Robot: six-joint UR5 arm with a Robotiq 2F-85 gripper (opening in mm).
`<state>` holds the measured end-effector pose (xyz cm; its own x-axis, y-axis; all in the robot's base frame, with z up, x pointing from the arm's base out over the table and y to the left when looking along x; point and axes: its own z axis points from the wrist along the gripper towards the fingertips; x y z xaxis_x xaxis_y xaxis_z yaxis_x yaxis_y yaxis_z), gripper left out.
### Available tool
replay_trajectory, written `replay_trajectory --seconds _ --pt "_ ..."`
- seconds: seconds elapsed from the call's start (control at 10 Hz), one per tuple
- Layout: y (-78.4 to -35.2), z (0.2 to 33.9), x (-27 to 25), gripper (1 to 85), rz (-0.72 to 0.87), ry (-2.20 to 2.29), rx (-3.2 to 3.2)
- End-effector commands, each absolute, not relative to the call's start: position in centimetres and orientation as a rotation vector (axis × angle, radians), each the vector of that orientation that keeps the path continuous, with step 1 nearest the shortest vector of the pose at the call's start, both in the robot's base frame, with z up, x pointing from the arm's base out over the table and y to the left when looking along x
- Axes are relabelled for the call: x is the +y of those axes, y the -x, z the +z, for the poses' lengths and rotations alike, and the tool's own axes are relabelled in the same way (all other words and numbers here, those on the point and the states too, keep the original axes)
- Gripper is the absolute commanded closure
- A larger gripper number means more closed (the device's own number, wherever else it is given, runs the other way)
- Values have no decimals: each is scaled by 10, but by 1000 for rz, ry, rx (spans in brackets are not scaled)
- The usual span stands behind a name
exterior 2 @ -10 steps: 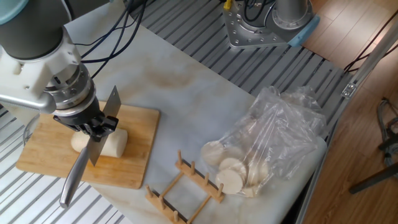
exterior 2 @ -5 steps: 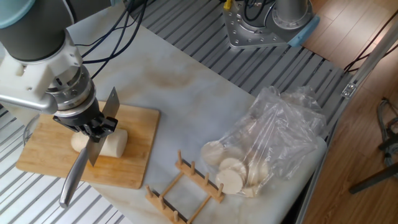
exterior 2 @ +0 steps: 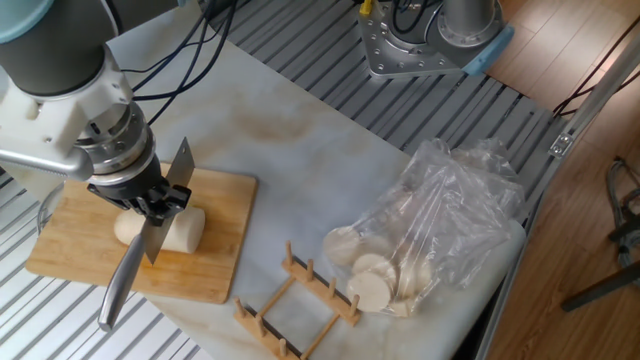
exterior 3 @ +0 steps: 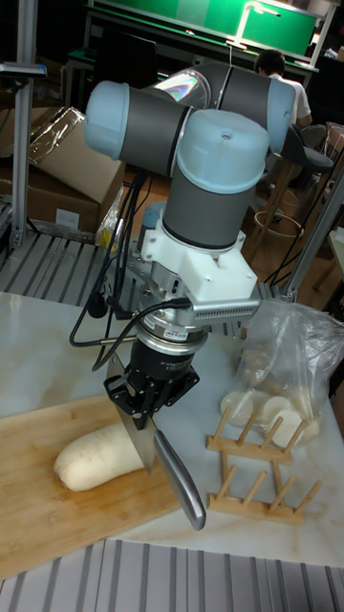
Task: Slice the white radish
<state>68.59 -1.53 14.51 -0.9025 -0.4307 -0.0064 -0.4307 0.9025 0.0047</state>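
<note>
Barely any change over the last second: the end effector has hardly moved, and the knife still sits at the same spot on the white radish. I read that as blade at or just into the radish, cut not finished; no fresh disc lies on the cutting board.

End effector is clamped on the knife: blade down, handle trailing toward the board's near edge.

Radish lies on its side mid-board, directly under the end effector.

The fixed view shows most of the radish, on both sides of the blade. The tall fixed view shows the rounded end sticking out left of the blade, plus the wooden rack and the plastic bag of slices right of the board. Blade depth: neither view resolves it.
</note>
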Motion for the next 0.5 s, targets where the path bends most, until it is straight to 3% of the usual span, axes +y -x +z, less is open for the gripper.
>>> replay_trajectory --seconds 0.0,0.4 --pt "-682 149 -14 843 30 681 3062" --pt "-684 147 -17 843 10 673 3055"
